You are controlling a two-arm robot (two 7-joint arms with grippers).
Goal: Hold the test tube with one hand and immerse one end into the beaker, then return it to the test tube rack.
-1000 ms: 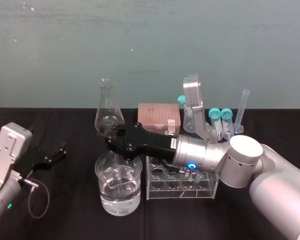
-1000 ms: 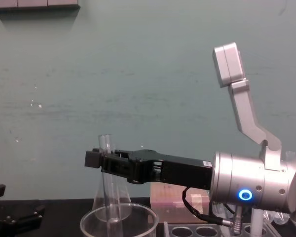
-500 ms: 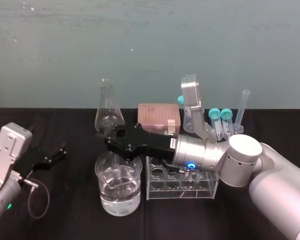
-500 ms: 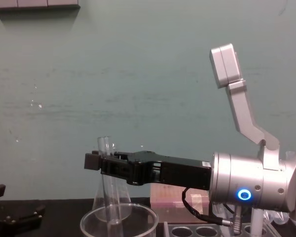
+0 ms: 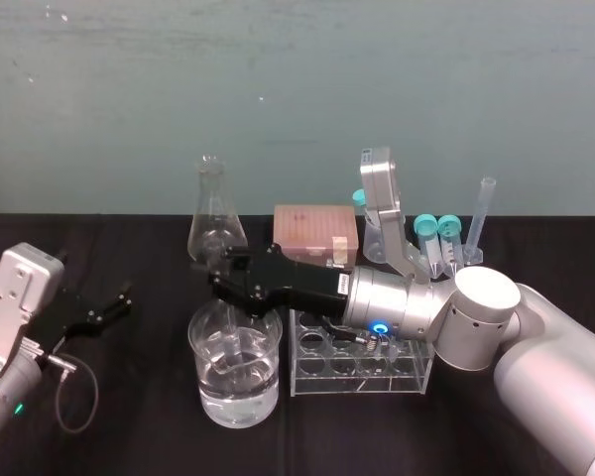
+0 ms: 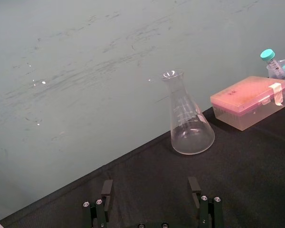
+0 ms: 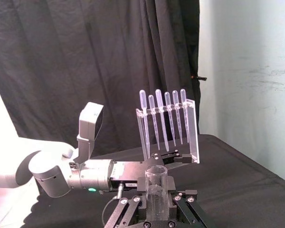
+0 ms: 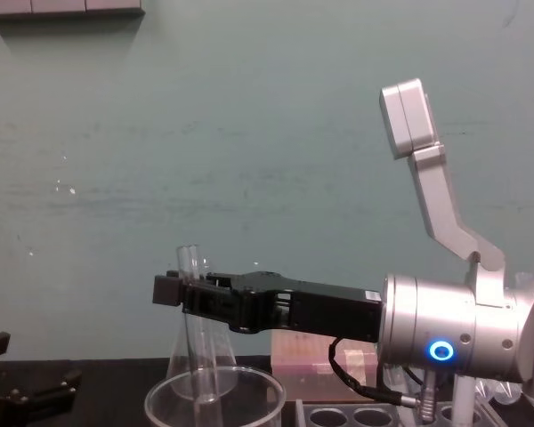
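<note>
On the black worktop, the biggest thing is the right arm, a silver cylindrical joint with a blue ring light and a black boxy forearm that reaches leftward across the test tube rack. At its end the right gripper is above the beaker, its fingers pinching the test tube from both sides just below the flared rim. The tube stands nearly upright, its open rim poking above the fingers and its lower length passing down inside the beaker's thick glass rim. The chest view cuts the tube off at the bottom edge, and from the head view the glass and water blur it, so I cannot tell whether the round end touches the water.

The beaker is wide, clear and part-filled, and it is just beside the left end of the rack, which is pale, translucent plastic with round holes.

The left gripper is low at the worktop's left side, well apart from the beaker, its fingers spread wide with nothing between them. A conical glass flask is behind the beaker.
</note>
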